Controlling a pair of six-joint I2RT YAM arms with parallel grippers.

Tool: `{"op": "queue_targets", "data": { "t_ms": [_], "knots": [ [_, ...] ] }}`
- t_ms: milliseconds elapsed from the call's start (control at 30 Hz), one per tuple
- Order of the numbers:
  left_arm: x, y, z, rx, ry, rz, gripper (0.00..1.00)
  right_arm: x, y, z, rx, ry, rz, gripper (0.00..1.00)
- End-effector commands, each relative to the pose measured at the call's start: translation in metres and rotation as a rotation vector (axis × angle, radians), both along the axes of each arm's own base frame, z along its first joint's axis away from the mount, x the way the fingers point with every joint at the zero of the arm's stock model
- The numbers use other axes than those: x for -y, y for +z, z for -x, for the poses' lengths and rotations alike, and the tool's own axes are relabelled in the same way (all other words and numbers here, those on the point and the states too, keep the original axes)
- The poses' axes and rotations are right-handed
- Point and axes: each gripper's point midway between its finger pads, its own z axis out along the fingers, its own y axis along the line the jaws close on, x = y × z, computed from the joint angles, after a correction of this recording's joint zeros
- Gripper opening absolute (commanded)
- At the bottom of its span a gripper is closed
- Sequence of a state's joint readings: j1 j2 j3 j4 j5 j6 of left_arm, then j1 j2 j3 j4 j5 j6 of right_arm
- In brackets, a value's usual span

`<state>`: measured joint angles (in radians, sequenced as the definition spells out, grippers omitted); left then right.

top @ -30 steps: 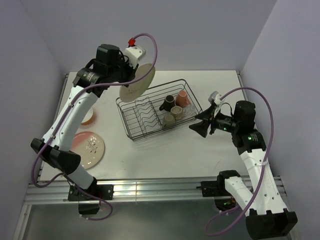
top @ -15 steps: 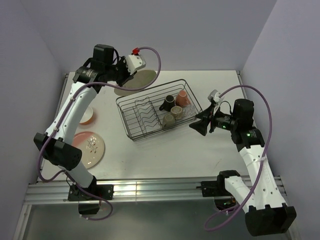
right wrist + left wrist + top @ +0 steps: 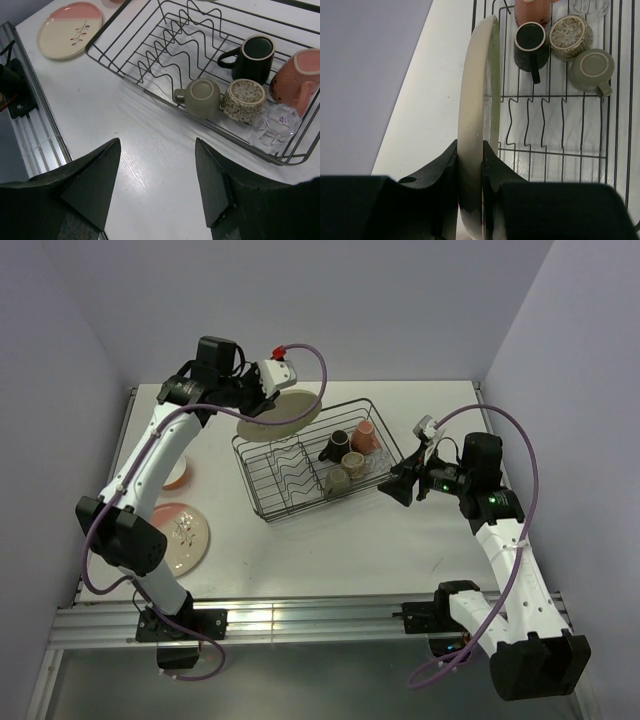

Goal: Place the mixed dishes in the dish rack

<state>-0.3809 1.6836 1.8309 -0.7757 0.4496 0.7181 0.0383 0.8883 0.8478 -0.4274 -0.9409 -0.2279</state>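
One large cream plate is pinched edgewise by the left gripper over the black wire dish rack, the right gripper spread empty.

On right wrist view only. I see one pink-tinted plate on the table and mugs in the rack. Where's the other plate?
Observer: The left hand has it. The large round cream ceramic plate is clamped at its rim between the fingers.
Operator: Is it in a slot?
Observer: No. The top view shows it held in the air, tilted, at the far-left corner of the black wire dish rack. It is clear of the wavy dividers, and no plate sits in them.
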Motion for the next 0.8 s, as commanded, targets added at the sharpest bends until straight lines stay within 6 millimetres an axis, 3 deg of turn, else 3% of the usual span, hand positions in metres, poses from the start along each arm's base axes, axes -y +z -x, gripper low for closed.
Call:
{"op": "queue_targets", "data": {
  "t_ms": [0, 567, 767],
  "knots": [
    [0.017, 0.039, -0.012, 0.152, -0.076, 0.076, 0.00, 0.002, 0.007, -0.010, 0.044, -0.013, -0.001, 0.69],
    [0.025, 0.005, -0.031, 0.098, -0.068, 0.071, 0.00, 0.002, -0.003, -0.014, 0.025, -0.017, -0.001, 0.69],
    [0.025, -0.027, -0.034, 0.037, -0.042, 0.068, 0.00, 0.003, -0.007, -0.015, 0.022, -0.021, 0.000, 0.69]
  ]
}}
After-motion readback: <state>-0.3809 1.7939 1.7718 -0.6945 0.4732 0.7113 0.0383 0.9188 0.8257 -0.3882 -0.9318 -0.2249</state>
